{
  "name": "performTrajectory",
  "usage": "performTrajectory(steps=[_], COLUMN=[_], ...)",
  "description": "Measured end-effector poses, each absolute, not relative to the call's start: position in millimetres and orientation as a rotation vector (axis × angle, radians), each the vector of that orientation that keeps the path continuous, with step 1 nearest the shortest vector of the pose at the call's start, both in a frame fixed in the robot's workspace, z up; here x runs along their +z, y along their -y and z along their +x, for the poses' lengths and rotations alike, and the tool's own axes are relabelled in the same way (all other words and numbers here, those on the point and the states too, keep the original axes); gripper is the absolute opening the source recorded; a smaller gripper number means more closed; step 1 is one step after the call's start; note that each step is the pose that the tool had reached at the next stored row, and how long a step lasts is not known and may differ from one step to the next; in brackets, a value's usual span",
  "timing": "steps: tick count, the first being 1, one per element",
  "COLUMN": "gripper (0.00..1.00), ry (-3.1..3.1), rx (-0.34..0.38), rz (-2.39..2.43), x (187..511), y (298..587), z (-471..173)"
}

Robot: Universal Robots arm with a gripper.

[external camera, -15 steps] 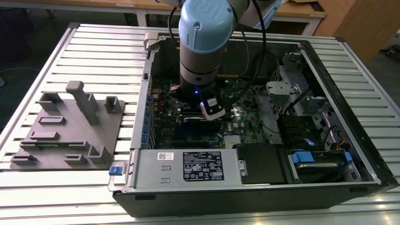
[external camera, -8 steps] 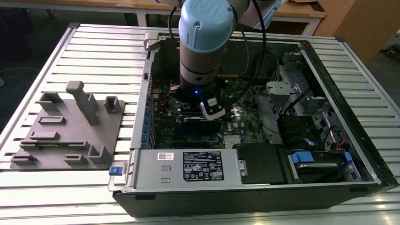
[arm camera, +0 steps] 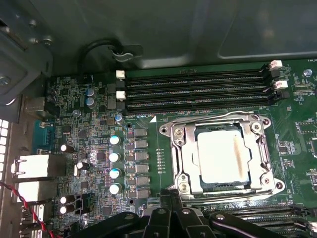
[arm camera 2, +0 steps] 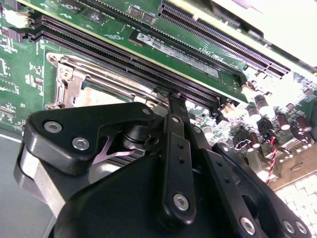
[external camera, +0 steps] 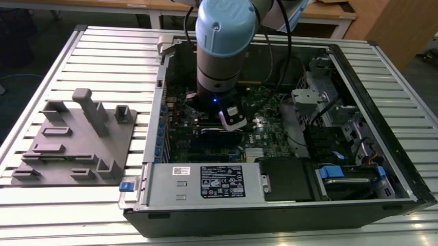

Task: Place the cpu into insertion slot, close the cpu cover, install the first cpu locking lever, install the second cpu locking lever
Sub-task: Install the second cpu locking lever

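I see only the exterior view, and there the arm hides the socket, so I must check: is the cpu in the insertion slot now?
Observer: Yes. In the first wrist view the cpu lies flat in the insertion slot, silvery top up.
Operator: And the cpu cover, is it open or closed?
Observer: The cpu cover is down. Its frame lies around the chip, which shows through the window.
Operator: Where is the gripper?
Observer: The gripper is at one corner of the socket, between the cover and the long black slots beside it.
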State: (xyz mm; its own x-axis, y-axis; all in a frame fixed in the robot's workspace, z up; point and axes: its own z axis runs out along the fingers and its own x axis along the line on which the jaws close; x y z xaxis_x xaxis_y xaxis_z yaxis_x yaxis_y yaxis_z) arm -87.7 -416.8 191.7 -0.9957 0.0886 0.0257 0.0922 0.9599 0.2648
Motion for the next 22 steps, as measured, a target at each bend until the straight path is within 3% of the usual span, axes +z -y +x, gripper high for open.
performTrajectory(steps=[22], gripper=[0.1], ry=[3.097], rx=[-0.416], rz=[-0.143], x=[189.1], y=[414.1], z=[-88.9])
